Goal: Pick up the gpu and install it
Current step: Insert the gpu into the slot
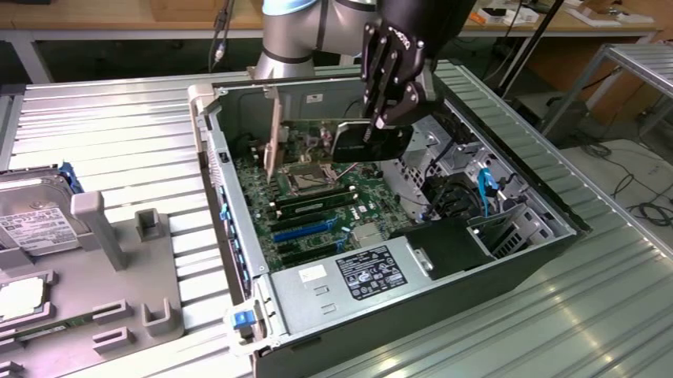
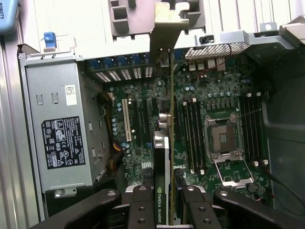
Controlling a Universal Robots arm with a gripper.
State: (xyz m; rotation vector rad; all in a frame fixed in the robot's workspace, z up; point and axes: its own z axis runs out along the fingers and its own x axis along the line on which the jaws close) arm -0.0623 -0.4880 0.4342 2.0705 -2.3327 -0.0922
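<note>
Closest to my wrist camera, the gripper (image 2: pixel 164 210) was clamped on the gpu (image 2: pixel 162 162), one finger on each face, holding the card on edge. The pickup was therefore done. The card hung inside the open computer case (image 1: pixel 442 276), edge-down over the motherboard (image 2: pixel 224 95). It ran between the white expansion slot (image 2: pixel 125 119) and the memory slots (image 2: pixel 193 133). Its silver bracket (image 2: pixel 164 33) reached toward the case's rear wall and stood above the wall's rim. I judged the card lined up but not yet seated, so the install itself remained. Whether its lower edge touched a slot, I could not tell.

Deeper in the case lay the bare CPU socket (image 2: pixel 226 138) and the power supply (image 2: pixel 57 124). Outside the case, on the exterior view's left, sat a grey fixture (image 1: pixel 116 299) with a hard drive (image 1: pixel 31 213).
</note>
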